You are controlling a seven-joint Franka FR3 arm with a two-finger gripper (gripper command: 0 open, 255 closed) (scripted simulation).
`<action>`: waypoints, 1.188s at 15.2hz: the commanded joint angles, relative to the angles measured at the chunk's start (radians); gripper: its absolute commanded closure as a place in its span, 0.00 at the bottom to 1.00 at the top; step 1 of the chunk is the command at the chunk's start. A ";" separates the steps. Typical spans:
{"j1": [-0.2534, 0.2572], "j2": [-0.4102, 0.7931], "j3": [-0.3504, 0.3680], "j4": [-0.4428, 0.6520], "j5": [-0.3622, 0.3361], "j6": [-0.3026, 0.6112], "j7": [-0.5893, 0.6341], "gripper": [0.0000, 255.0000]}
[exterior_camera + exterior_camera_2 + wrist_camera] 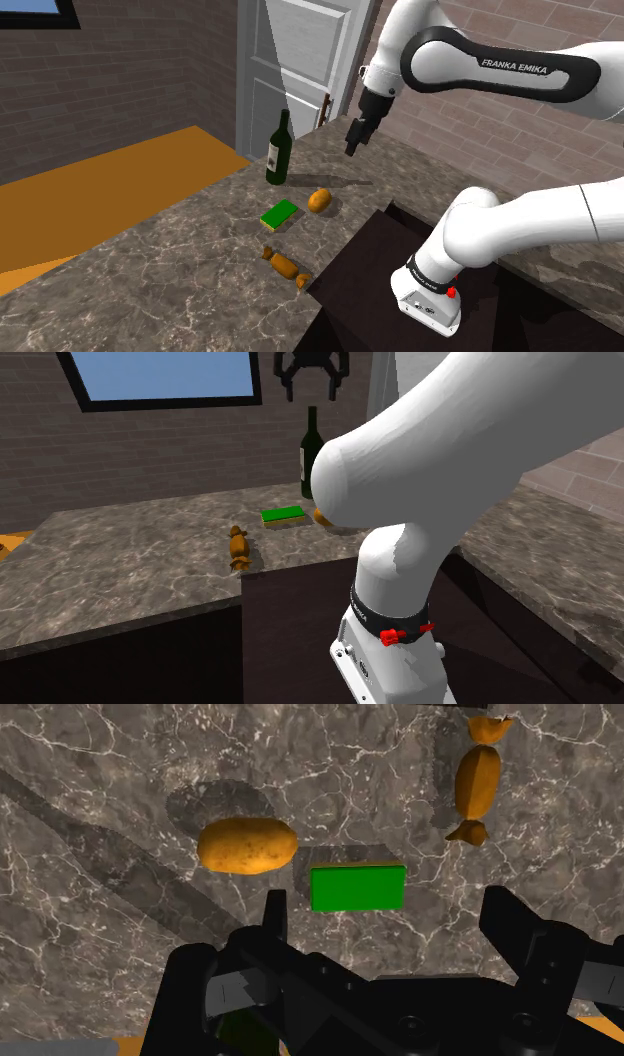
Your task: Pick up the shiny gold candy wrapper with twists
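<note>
The gold candy wrapper (pixel 285 266) with twisted ends lies on the dark marble counter (pixel 180 270), close to the edge of my dark stand (pixel 370 290). It also appears in the second exterior view as the candy wrapper (pixel 239 548) and in the wrist view as the candy wrapper (pixel 478 779). My gripper (pixel 357 135) hangs open high above the counter, well away from the wrapper, near the bottle. Seen from the wrist, the gripper (pixel 392 924) has its fingers (pixel 275 914) spread with nothing between them. The gripper (pixel 312 392) is open there too.
A dark green bottle (pixel 279 150) stands upright at the counter's far side. A potato (pixel 319 200) and a flat green block (pixel 281 214) lie between the bottle and the wrapper. A white door (pixel 300 60) and brick walls stand behind; orange floor (pixel 90 200) lies beyond the counter.
</note>
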 commanded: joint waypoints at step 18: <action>0.099 0.403 0.309 -0.223 0.089 0.596 0.271 0.00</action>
